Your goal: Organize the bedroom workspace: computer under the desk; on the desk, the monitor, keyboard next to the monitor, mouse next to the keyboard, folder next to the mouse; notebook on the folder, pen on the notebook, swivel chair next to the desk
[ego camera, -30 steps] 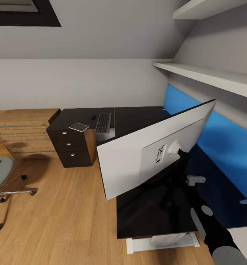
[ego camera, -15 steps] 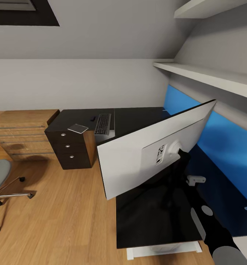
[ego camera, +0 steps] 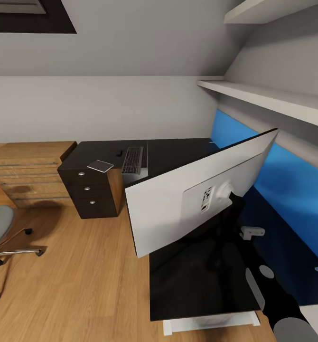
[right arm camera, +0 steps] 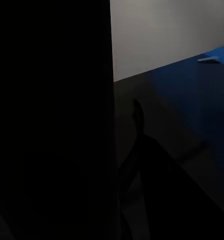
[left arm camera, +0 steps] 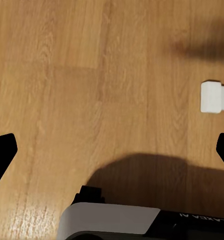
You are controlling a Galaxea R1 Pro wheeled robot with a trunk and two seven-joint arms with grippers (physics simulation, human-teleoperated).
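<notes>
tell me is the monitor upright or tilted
Tilted: the monitor leans over the desk, its top edge slanting, white back facing the camera, with the right arm reaching up behind it.

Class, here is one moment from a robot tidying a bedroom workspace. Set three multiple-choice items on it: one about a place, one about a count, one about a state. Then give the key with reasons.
1. Where does the slim keyboard with dark grey keys lie?
A. on the wooden floor
B. on the far end of the black-topped desk
C. on the white wall shelf

2. How many round silver knobs show on the dark drawer unit?
A. one
B. three
C. five

3. How does the wide monitor with a white back stand?
A. tilted, its white back towards the camera
B. flat on its face
C. upright, its black screen towards the camera

Key: 1 B, it rests on the black top beyond the monitor. 2 B, one knob per drawer front. 3 A, the head view shows its slanted white back and ports.
</notes>
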